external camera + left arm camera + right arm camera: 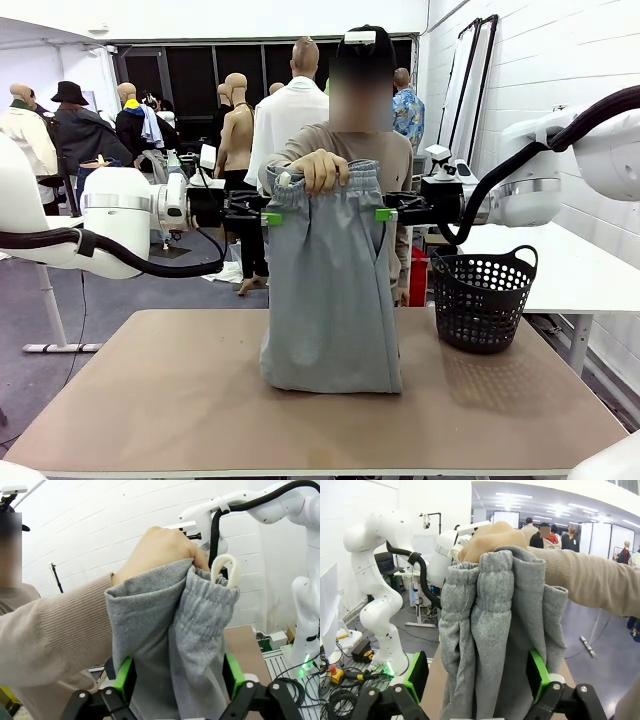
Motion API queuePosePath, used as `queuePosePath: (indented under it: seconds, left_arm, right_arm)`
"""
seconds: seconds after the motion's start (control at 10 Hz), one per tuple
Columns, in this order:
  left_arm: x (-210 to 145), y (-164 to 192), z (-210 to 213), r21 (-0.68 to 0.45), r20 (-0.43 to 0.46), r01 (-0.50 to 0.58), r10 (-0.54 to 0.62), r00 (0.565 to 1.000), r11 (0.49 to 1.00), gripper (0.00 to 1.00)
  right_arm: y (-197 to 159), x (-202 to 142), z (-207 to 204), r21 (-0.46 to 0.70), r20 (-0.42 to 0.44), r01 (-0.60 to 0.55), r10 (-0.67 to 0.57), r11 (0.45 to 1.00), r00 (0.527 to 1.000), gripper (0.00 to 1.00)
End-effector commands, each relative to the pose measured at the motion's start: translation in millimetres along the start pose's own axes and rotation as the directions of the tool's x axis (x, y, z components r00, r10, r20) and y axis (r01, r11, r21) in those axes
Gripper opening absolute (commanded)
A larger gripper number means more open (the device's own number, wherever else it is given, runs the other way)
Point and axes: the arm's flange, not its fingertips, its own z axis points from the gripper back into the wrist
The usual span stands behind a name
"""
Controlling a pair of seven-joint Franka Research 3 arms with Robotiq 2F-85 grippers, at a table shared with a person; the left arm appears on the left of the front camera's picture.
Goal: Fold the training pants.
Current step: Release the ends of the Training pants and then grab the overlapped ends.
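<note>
- Flanking the upper legs just under the waistband, the left pincer (270,217) and right pincer (385,214) both stand spread, green pads either side of the cloth, pinching nothing.
- The training pants (330,300) hang between them, long axis vertical, lower end resting on the tabletop (150,400); both arms are equally near.
- A person's hand (318,170) bunches the gathered waistband above.
- Soft grey jersey, limp, creased lengthwise.

Bare tabletop (130,390) left of the hanging training pants (330,290); black mesh basket (482,300) close on their right.
</note>
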Motion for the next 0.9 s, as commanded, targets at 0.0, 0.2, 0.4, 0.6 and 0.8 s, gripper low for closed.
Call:
queuePosePath:
  seconds: [0.0,0.2,0.4,0.6,0.8]
  left_arm:
    - [2,-10,11,0.045,0.024,-0.006,0.005,1.000,0.999,1.00]
    - [2,-13,18,0.063,0.029,-0.016,0.014,0.999,0.998,1.00]
    - [-1,-13,18,0.067,0.028,-0.018,0.016,0.999,0.998,1.00]
    - [-1,-14,17,0.061,0.029,-0.013,0.011,1.000,0.998,1.00]
    - [-1,-14,18,0.053,0.031,-0.011,0.010,0.999,0.999,1.00]
  right_arm:
    - [7,1,4,-0.032,-0.001,0.017,-0.017,0.999,1.000,1.00]
    - [9,1,10,-0.052,-0.002,0.020,-0.020,0.998,1.000,1.00]
    - [8,1,17,-0.093,0.001,0.010,-0.010,0.996,1.000,1.00]
    - [8,5,24,-0.135,0.009,0.002,-0.001,0.991,1.000,1.00]
    - [5,7,26,-0.156,0.016,0.004,-0.002,0.988,1.000,1.00]
